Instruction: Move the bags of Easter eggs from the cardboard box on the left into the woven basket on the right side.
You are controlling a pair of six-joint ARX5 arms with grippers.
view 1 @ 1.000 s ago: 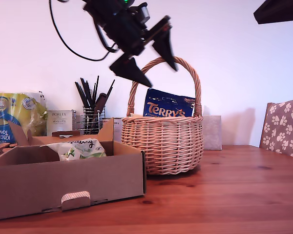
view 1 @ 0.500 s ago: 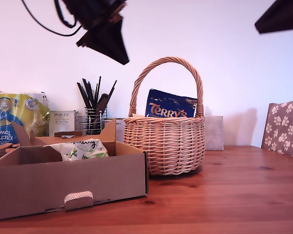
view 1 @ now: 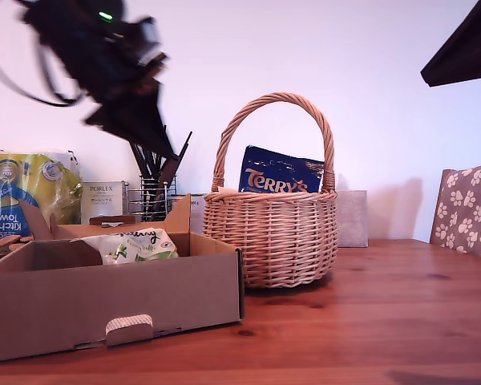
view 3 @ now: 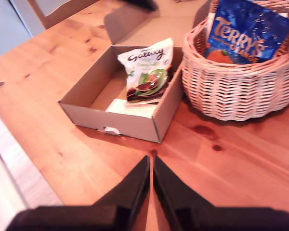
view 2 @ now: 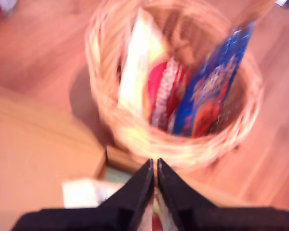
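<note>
Evidently, in the exterior view, a blurred dark arm was seen at the upper left of the frame, above the cardboard box [view 1: 112, 297], a shallow brown corrugated tray with low walls and a tab slot in its front. A glossy white-green pouch [view 1: 134, 245] lay inside it. At the frame's centre stood the woven basket [view 1: 271, 237], round, tan and bulging, with a tall arched handle; a dark blue "Terry's" bag [view 1: 279, 171] was propped upright in it. Another dark gripper part was glimpsed at the upper right corner.

In the first wrist view, heavily blurred, my first gripper [view 2: 155, 169] was shown with its black tapered jaws pressed together and nothing between them. Beyond it the basket was seen from above, holding the blue bag, a red bag [view 2: 164, 94] and a pale one [view 2: 137, 65].

In the second wrist view, my second gripper [view 3: 151, 166] was likewise closed and empty, above bare wooden table [view 3: 241, 159]. The "Galaxy" pouch was seen leaning against the box's wall, beside the basket.

The step in hand was judged to be the reach back to the box. Next, the jaws would need to be opened and lowered over the slippery, crinkly pouch.
</note>
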